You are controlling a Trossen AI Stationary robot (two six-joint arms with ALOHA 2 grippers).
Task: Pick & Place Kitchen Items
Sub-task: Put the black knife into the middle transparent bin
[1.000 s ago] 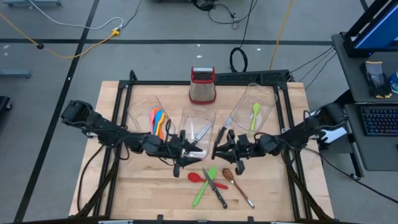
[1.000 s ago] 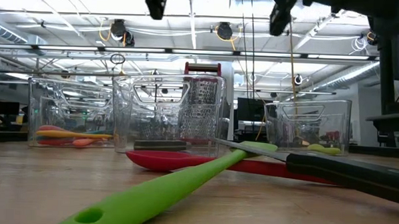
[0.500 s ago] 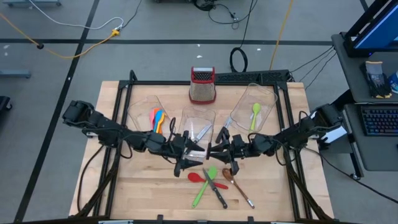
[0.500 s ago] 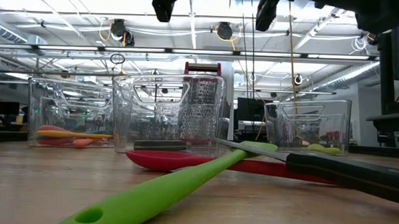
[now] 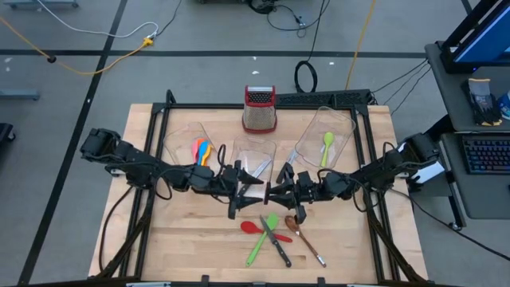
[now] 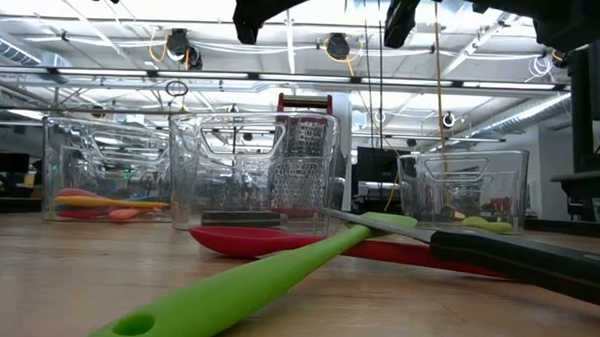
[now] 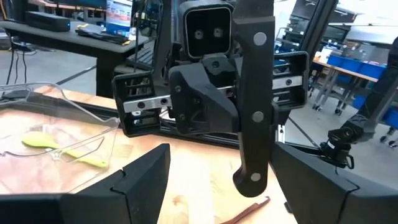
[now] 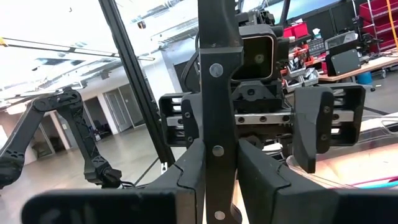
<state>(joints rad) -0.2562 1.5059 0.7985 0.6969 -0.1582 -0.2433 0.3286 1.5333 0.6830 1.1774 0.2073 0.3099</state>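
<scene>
facing each other above the middle of the pale wooden table point(image 5: 183, 247), the right gripper point(image 8: 216, 180) pinches a black-handled, riveted knife point(image 8: 214, 93), while the left gripper point(image 7: 214, 180) stands spread wide, its dark fingers point(image 7: 140, 180) clear of that handle. below lie a green spatula point(image 6: 246, 287), a red spoon point(image 6: 242, 240) and another black-handled knife point(image 6: 522, 258). clear plastic bins point(image 6: 230, 171) and a metal box grater point(image 5: 260, 110) stand behind.

3 clear bins point(image 5: 253, 157), 1 grater point(image 5: 260, 109), 2 arms point(image 5: 143, 166).
</scene>
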